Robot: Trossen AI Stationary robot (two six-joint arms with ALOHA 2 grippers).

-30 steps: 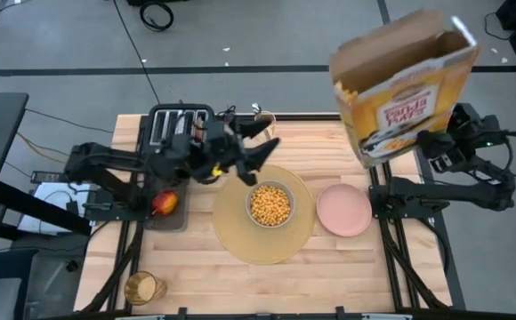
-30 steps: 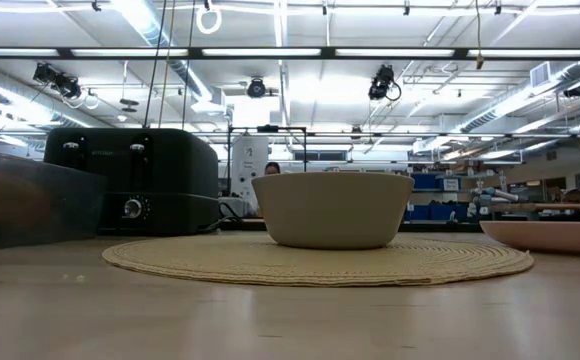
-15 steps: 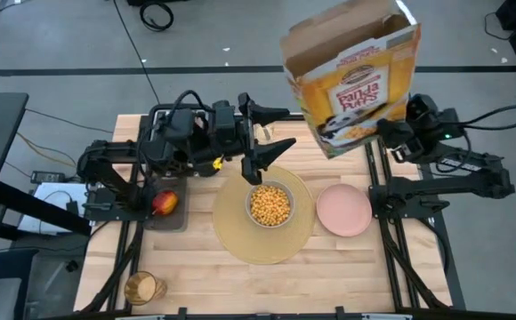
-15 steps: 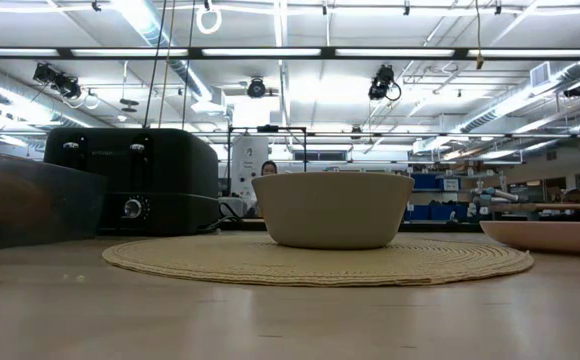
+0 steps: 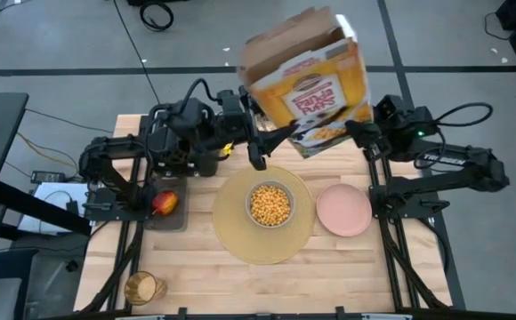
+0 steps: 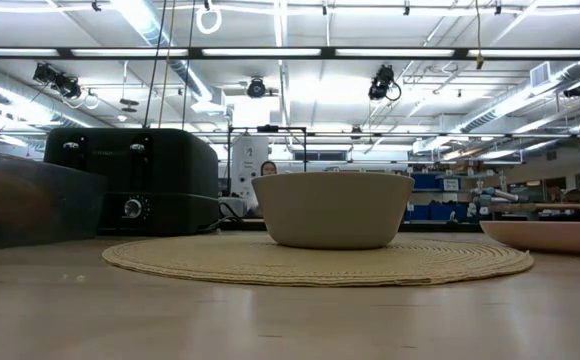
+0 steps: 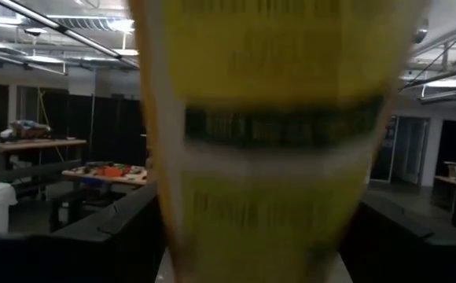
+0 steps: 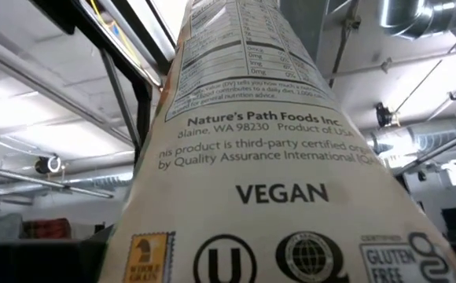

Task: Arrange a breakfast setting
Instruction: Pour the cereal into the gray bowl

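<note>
The right claw [image 5: 358,133] grips a yellow cereal box [image 5: 304,84] by its lower end and holds it high over the back of the wooden counter [image 5: 347,258], top flaps open, tilted toward the left arm. The left claw [image 5: 271,147] reaches in from the other side with its two prongs spread wide, just beside the box's lower corner; whether they touch it I cannot tell. Below them the round tan placemat [image 5: 231,236] lies mid-counter with the small white bowl [image 5: 270,204] on it, full of golden cereal puffs. The pink plate [image 5: 343,210] sits just right of the mat. A red apple [image 5: 164,203] rests at the counter's left edge, in front of the black toaster [image 5: 173,124], and the amber glass [image 5: 142,288] stands at the near left corner.
</note>
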